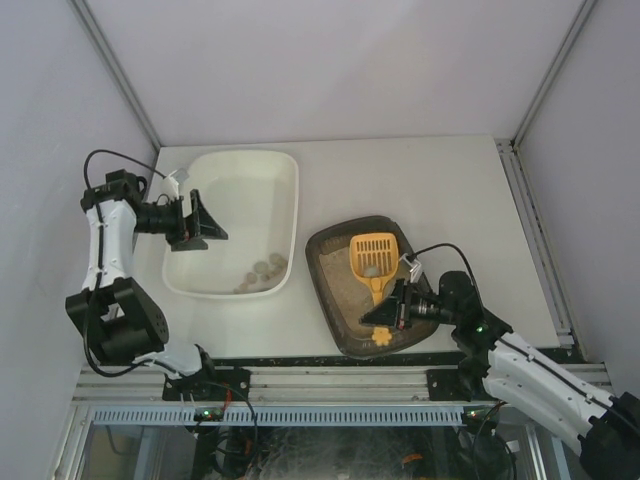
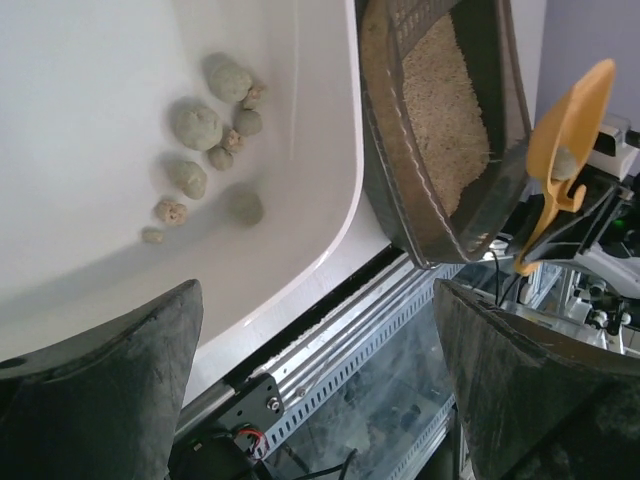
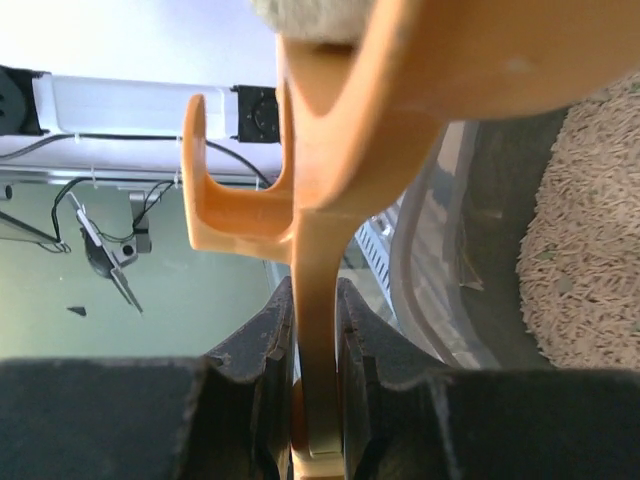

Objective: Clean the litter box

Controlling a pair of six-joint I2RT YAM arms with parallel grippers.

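Litter box point(image 1: 318, 262) sits on the tabletop point(image 1: 430, 190), right of centre and close to the near edge, just right of the white tub point(image 1: 270, 180); I can't tell whether they touch. Its long axis runs near to far, with the near end skewed a little right. Beige litter point(image 2: 445, 120) lies inside it.

I have the right pincer point(image 1: 385, 315) nearly closed on the handle of the orange scoop point(image 1: 372, 258), over the box's near end. In the right wrist view its pads clamp the handle point(image 3: 315, 300) from both sides. The scoop lies roughly along the box's long axis: slotted head to the far side, handle end to the near side. The head is over the far half of the box. From the left wrist view the scoop point(image 2: 565, 130) looks raised above the box rim point(image 2: 420, 240). A grey lump sits in the head.

The left pincer point(image 1: 205, 228) is spread fully wide and holds nothing. It hangs over the left part of the white tub, pointing right. Grey clumps point(image 2: 195, 125) lie in the tub's near right corner.
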